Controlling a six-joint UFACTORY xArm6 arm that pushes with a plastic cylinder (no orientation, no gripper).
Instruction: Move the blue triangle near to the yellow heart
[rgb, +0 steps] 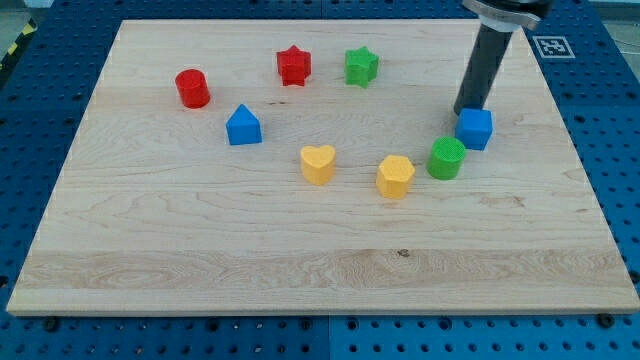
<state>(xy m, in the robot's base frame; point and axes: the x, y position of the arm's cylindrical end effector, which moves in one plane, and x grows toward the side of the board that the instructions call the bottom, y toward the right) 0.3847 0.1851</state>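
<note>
The blue triangle (243, 126) sits on the wooden board at the view's left of centre. The yellow heart (318, 164) lies below and to the right of it, a short gap apart. My tip (467, 109) is far off at the view's right, touching or just behind the top-left of a blue cube (475, 128). The dark rod rises from the tip toward the view's top right.
A red cylinder (192, 88) is at the upper left. A red star (294, 66) and a green star (361, 66) are near the top. A yellow hexagon (395, 176) and a green cylinder (446, 158) lie right of the heart. The board's edge (320, 312) borders blue pegboard.
</note>
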